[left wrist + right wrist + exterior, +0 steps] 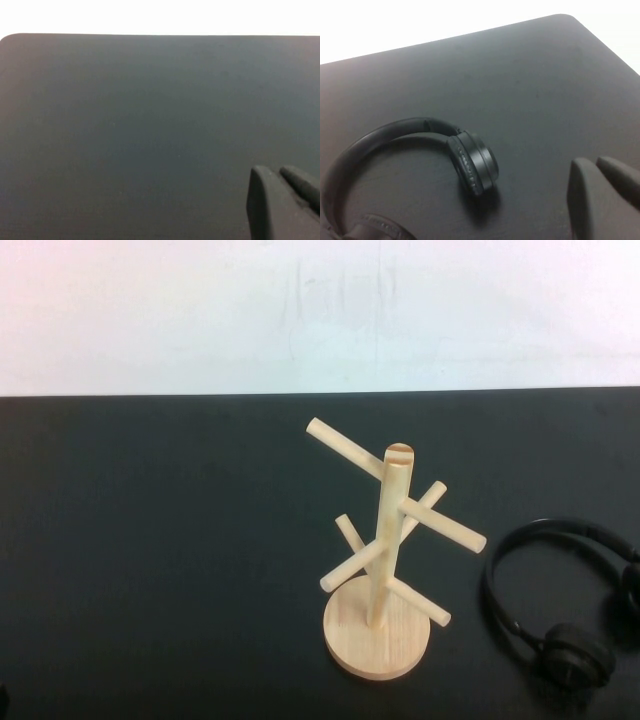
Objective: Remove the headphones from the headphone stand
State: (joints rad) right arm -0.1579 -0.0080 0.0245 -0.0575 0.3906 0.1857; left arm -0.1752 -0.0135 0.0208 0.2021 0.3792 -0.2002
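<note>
Headphones (560, 610) lie flat on surface (150, 560) near right edge, just right of headphone stand (385, 560), apart from it; pegs bare, so removal looks done. Expect light, springy plastic band, soft padded cups; take hold at mid-headband, matte, likely not slippery. Stand: smooth pale wood, disc base, angled dowels. Left claw (282, 205) over bare surface, right claw (600, 195) near headphones; both are closed, nothing seen held.

The setting resembles a laboratory or robot test station. A plain matte black worktop (150, 560) with rounded corners stands against a bare white wall (200, 310). Only a wooden stand (385, 570) and black headphones (560, 610) occupy it.
</note>
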